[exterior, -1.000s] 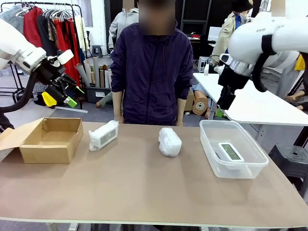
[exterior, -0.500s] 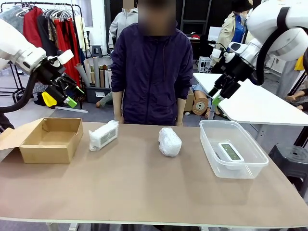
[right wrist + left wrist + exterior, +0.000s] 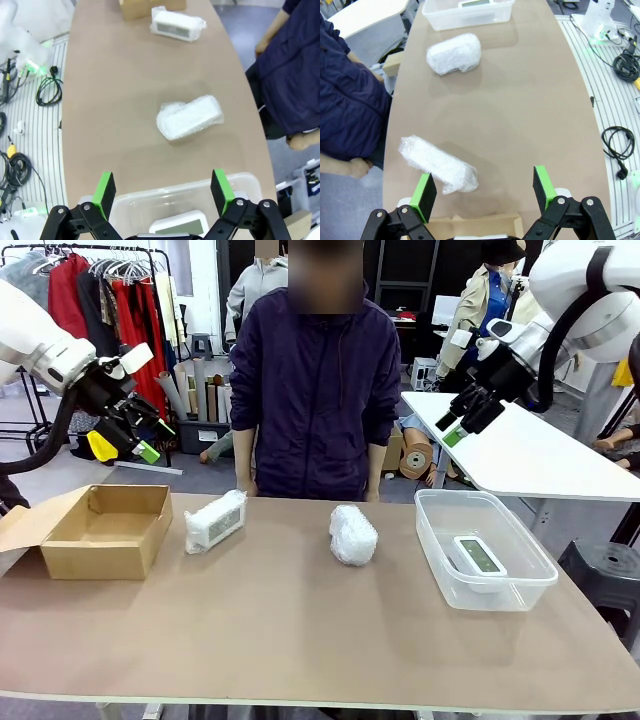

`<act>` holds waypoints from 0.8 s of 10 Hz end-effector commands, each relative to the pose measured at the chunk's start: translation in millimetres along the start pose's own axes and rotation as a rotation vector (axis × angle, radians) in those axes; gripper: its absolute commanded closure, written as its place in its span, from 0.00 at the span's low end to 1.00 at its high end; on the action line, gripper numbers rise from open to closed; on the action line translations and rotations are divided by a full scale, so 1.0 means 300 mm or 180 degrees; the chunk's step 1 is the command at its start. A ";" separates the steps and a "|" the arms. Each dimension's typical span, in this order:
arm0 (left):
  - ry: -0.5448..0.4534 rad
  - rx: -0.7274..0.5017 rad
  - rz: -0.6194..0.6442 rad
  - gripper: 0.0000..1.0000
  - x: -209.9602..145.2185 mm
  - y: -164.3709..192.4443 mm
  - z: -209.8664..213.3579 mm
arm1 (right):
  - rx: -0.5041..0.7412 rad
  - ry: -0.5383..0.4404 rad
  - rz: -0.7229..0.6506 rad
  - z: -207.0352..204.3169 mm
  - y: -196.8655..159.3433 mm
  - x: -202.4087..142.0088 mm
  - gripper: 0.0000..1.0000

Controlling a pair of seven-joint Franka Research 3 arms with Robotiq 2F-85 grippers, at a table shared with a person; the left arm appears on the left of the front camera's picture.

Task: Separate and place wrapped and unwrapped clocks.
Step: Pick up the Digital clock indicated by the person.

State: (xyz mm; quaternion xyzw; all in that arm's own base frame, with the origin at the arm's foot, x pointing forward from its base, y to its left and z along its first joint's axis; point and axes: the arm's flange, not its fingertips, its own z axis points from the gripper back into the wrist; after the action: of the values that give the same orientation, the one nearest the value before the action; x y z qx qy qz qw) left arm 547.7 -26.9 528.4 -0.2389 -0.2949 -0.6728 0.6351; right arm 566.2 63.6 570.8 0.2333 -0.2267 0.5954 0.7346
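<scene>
1. Front view. The left gripper [image 3: 155, 438], black with green pads, hangs at 10 o'clock above the brown cardboard box [image 3: 60, 560], jaws wide and empty. The right gripper [image 3: 448, 428] hangs at 2 o'clock, beyond the clear plastic tub [image 3: 440, 570], also spread and empty. On the brown table [image 3: 300, 640], the boxy rectangular bundle [image 3: 214, 521] in white translucent wrap lies just at 3 o'clock of the box. The rounded lump [image 3: 352, 534] in the same wrap sits mid-table, towards 12 o'clock. The bare white digital clock [image 3: 478, 558], with a greenish-grey screen, lies inside the tub at the table's 3 o'clock.
2. Left wrist view. The boxy rectangular bundle [image 3: 437, 164] lies at 10 o'clock of the open fingers, clear of both pads. The rounded lump [image 3: 454, 53] lies farther off, at 12 o'clock.
3. Right wrist view. The tub holding the clock [image 3: 182, 225] lies at 6 o'clock under the spread fingers. The rounded lump [image 3: 190, 117] lies at 12 o'clock.
4. Handling (judged). Both bundles are probably light, with slick, yielding film over a stiff core. The boxy one is best pinched across its narrow width at mid-length. The lump is best taken through its middle, allowing for the padding to compress.
</scene>
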 end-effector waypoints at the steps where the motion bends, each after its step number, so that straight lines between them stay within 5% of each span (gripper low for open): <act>1: 0.0010 0.0020 -0.0004 0.00 0.003 -0.004 0.002 | 0.0146 -0.0118 0.0273 0.035 -0.030 -0.030 0.00; 6: 0.0010 0.0020 -0.0004 0.00 0.003 -0.004 0.002 | 0.0470 -0.0167 0.0355 0.068 -0.089 -0.089 0.00; 8: 0.0010 0.0020 -0.0004 0.00 0.003 -0.004 0.002 | 0.0212 -0.0330 0.0136 0.060 -0.107 -0.119 0.00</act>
State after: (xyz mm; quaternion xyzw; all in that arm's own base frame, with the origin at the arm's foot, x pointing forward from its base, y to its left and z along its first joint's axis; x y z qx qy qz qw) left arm 547.7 -26.9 528.4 -0.2389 -0.2949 -0.6728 0.6351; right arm 583.3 21.4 560.2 0.2784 -0.2111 0.6275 0.6958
